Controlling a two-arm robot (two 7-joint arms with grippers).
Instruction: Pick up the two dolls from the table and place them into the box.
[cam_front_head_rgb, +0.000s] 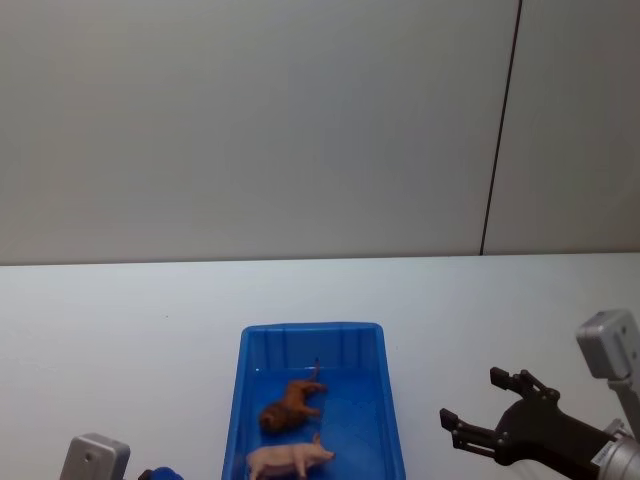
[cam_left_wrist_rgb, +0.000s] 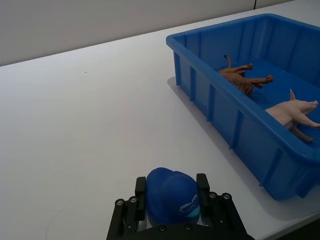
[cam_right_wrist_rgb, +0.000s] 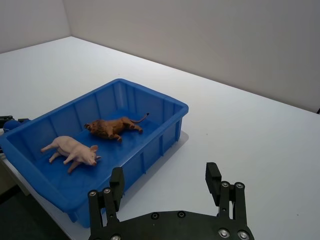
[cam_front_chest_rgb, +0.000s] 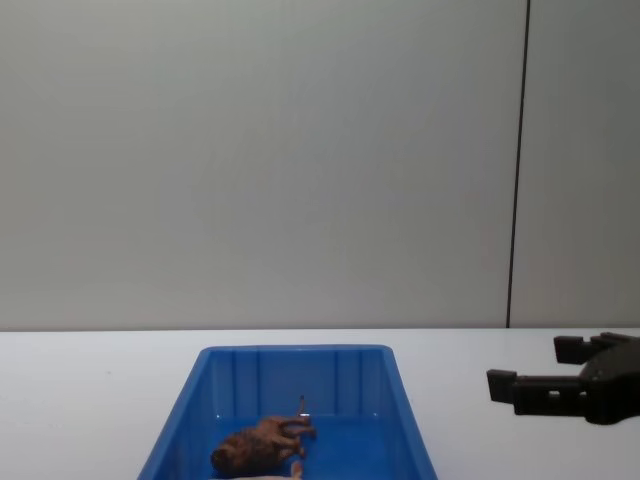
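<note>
Both dolls lie inside the blue box (cam_front_head_rgb: 240, 400); the brown doll (cam_front_head_rgb: 292, 403) is on its side near the middle of the floor, and the pink doll (cam_front_head_rgb: 288, 459) lies on its side just beside it, closer to the robot; the two look near each other but I cannot tell if they touch. The box sits on the white table (cam_front_head_rgb: 110, 330); no doll is left out on the table, so the job looks done.

The right gripper (cam_front_head_rgb: 484, 405) hangs above the table to the right of the box, apart from it; its fingers are spread wide and hold nothing. The left gripper (cam_left_wrist_rgb: 171, 197) is low by the near left corner of the box; its fingers squeeze a round blue thing (cam_left_wrist_rgb: 171, 194) with a small light mark on it; it is not one of the dolls.

What could go wrong now? The right gripper is not far from the box wall; if it swings left while low, it could bump the box and slide it; the dolls could then roll about. The left gripper could also let the blue thing fall if its fingers let go, and it could roll off the table edge.
</note>
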